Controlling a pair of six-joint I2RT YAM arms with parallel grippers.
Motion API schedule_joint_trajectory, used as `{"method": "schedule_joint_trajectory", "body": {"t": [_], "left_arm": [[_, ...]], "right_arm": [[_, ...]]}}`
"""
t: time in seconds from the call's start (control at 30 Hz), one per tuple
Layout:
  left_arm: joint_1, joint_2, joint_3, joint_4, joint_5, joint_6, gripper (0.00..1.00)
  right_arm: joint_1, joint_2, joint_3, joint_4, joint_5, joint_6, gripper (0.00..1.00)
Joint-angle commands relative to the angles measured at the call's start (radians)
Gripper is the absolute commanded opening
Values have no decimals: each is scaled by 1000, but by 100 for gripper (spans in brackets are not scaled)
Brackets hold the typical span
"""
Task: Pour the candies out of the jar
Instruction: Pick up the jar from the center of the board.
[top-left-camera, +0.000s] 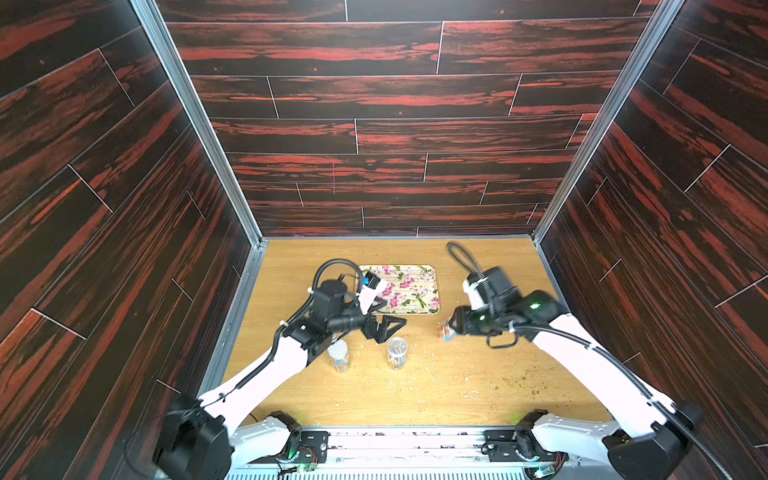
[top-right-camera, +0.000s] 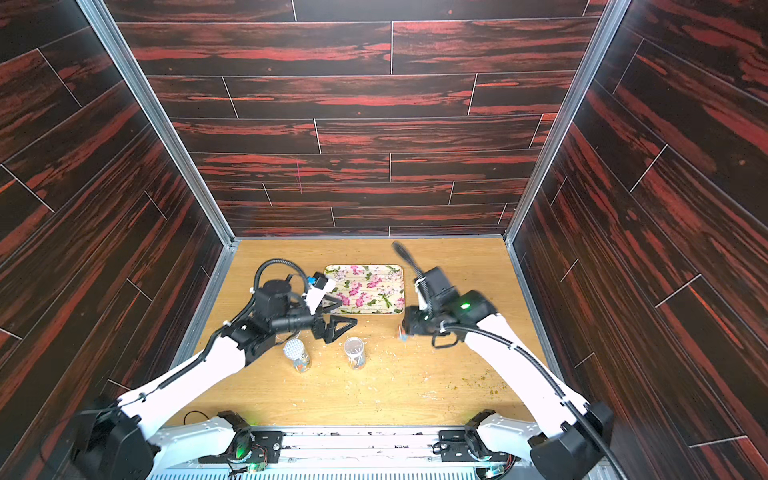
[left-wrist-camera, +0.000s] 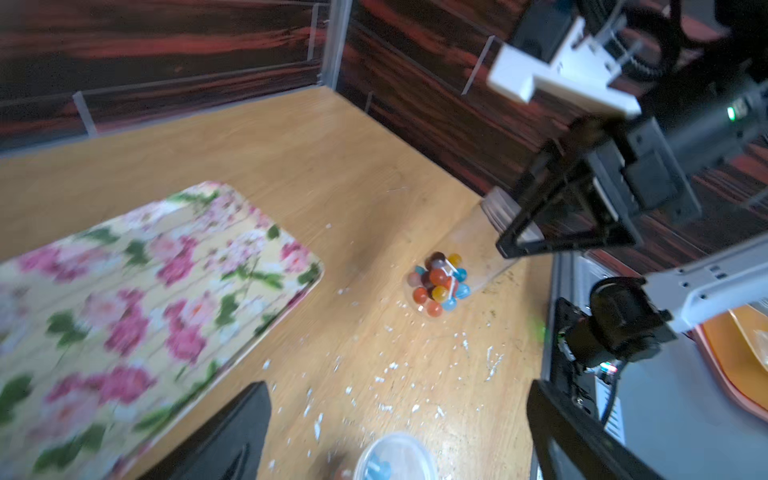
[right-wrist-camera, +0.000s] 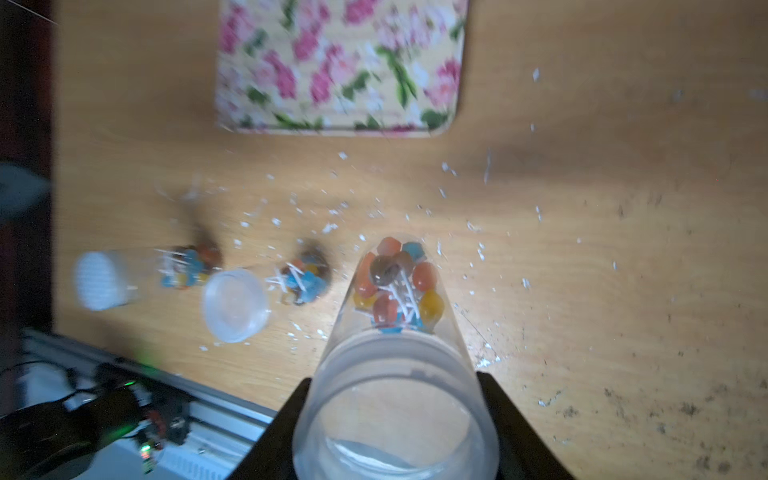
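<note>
My right gripper (right-wrist-camera: 395, 376) is shut on the jar (right-wrist-camera: 395, 407), a clear plastic one with no lid, its open mouth facing the wrist camera. The candies (right-wrist-camera: 397, 286), small round balls in orange, blue, yellow and dark colours with thin white sticks, lie heaped at its closed end. In both top views the right gripper (top-left-camera: 451, 328) (top-right-camera: 405, 328) holds the jar (top-left-camera: 445, 331) well above the table, just right of the flowered tray (top-left-camera: 409, 291). The left wrist view shows the jar (left-wrist-camera: 469, 257) tilted, candies (left-wrist-camera: 438, 284) at its low end. My left gripper (top-left-camera: 386, 328) (left-wrist-camera: 399, 432) stands open and holds nothing.
Two more clear jars with candies stand in front of the left gripper: one with a white lid (top-left-camera: 338, 355) (right-wrist-camera: 99, 280), one open (top-left-camera: 397, 353) (right-wrist-camera: 235, 305). Pale crumbs (top-left-camera: 419, 365) litter the wooden table. Dark wood-pattern walls close in the back and both sides.
</note>
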Motion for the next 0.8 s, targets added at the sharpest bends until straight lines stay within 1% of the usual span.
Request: {"method": "schedule_joint_trajectory", "body": {"t": [0.0, 0.03, 0.1, 0.23, 0.3, 0.43, 0.57, 0.63, 0.77], "left_arm": [[-4, 47, 87, 46, 163, 57, 100], [-4, 66, 121, 36, 205, 79, 100], [-4, 96, 200, -35, 252, 146, 100], [-3, 154, 340, -142, 303, 243, 100], [-4, 179, 378, -165, 317, 267, 100], [-4, 219, 413, -163, 342, 264, 100], [-9, 240, 431, -168, 398, 242, 100], [-19, 247, 434, -216, 413, 271, 100], [-50, 243, 427, -322, 416, 344, 100]], "right_arm": [[-33, -17, 76, -40, -137, -79, 51], [-42, -16, 104, -46, -165, -94, 51], [-53, -10, 161, -55, -223, -122, 51], [-59, 8, 254, -70, -330, -153, 51], [-59, 12, 286, -73, -362, -160, 51], [-59, 25, 331, -76, -467, -196, 51], [-59, 42, 343, -76, -530, -228, 51], [-59, 50, 339, -66, -571, -244, 51], [-59, 63, 328, -58, -605, -271, 51]]}}
